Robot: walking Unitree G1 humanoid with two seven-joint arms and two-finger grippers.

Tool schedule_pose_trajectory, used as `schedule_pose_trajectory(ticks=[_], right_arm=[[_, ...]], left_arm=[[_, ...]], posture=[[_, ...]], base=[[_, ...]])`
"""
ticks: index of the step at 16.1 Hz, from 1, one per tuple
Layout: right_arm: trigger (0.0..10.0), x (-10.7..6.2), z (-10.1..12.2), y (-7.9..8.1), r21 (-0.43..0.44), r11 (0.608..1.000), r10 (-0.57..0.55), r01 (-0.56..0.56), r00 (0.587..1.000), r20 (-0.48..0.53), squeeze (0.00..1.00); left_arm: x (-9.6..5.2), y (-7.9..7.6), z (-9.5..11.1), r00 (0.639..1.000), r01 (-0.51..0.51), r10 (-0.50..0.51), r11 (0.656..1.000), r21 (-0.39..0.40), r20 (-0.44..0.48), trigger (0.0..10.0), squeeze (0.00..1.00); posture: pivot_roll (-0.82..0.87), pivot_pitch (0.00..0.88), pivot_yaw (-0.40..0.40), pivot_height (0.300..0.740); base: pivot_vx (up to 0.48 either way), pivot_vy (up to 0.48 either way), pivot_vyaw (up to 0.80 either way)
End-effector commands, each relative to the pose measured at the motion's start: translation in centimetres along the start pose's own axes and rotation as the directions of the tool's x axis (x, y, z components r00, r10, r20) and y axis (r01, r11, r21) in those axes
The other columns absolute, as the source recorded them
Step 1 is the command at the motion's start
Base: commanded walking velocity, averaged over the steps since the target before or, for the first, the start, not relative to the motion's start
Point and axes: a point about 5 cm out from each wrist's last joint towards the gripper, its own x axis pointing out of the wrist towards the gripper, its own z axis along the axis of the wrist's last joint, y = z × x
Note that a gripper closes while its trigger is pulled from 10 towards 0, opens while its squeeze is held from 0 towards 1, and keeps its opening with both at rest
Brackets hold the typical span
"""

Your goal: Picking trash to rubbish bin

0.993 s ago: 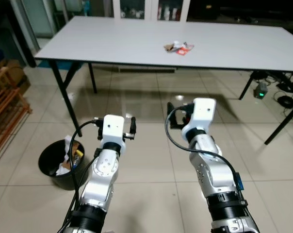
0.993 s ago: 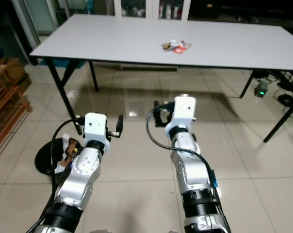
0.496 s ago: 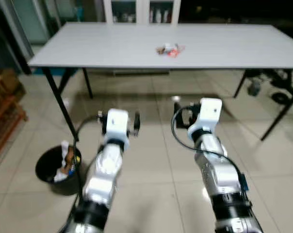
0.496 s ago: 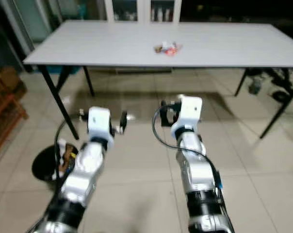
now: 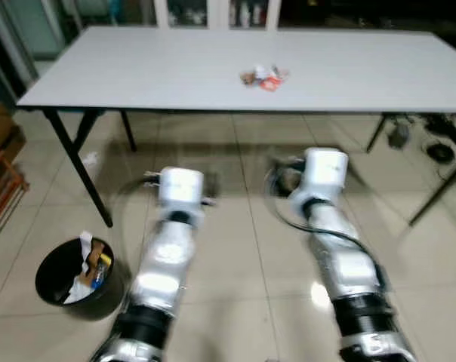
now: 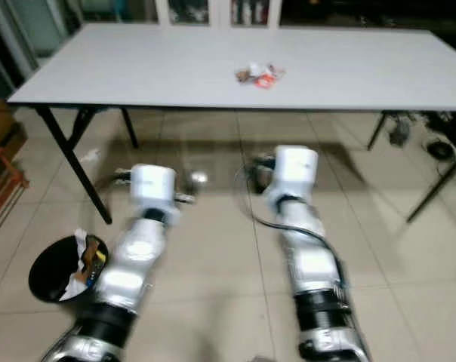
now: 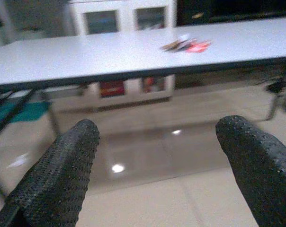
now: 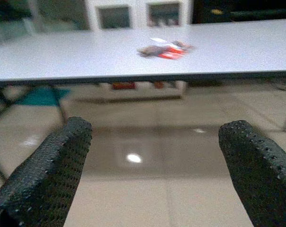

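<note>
Red-and-white trash (image 5: 263, 76) lying on table (image 5: 137, 75) — print unreadable; left gripper (image 7: 157, 161) and right gripper (image 8: 157, 161) hovering spread; bin (image 5: 50, 271) floor-left.

Long grey table (image 5: 137, 72) on glossy beige tiled floor (image 5: 243, 249)

No text, label, brand or number can be read in these pictures. The wrappers (image 5: 263, 76) on the table (image 5: 137, 68) show red and white patches, but any print on them is too small and blurred to read.
</note>
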Motion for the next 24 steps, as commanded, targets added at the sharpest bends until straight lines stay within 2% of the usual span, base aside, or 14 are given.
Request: schedule_pose_trajectory(ticks=[1,12,15,21,24], right_arm=[[10.0,0.2,0.4,1.5,0.015,0.999,0.040,-0.040,0.999,0.011,0.00],[10.0,0.6,0.8,2.0,0.030,0.997,0.066,-0.067,0.998,0.016,0.00],[10.0,0.6,0.7,2.3,0.023,0.996,0.083,-0.083,0.996,0.018,0.00],[10.0,0.6,0.6,2.5,0.021,0.997,0.077,-0.078,0.997,0.020,0.00],[10.0,0.6,0.6,2.7,0.030,0.995,0.091,-0.091,0.996,0.016,0.00]], left_arm=[[0.2,1.2,0.3,0.999,-0.031,0.031,0.999,0.016,0.014,10.0,0.00],[0.8,1.1,1.0,0.999,-0.024,0.023,0.999,0.023,0.040,10.0,0.00],[0.7,1.1,0.9,0.999,-0.024,0.023,0.999,0.028,0.037,10.0,0.00],[0.7,1.1,0.9,0.999,-0.010,0.008,0.999,0.043,0.040,10.0,0.00],[0.6,1.0,0.9,0.999,-0.005,0.004,0.999,0.045,0.040,10.0,0.00]], posture=[[-0.03,0.035,-0.009,0.740],[-0.03,0.037,-0.016,0.740],[-0.03,0.034,-0.013,0.740],[-0.03,0.023,-0.007,0.740],[-0.03,0.013,-0.004,0.740]], base=[[0.480,0.000,0.00],[0.480,0.000,0.00],[0.480,0.000,-0.80],[0.480,0.000,0.00],[0.480,0.000,-0.57]])
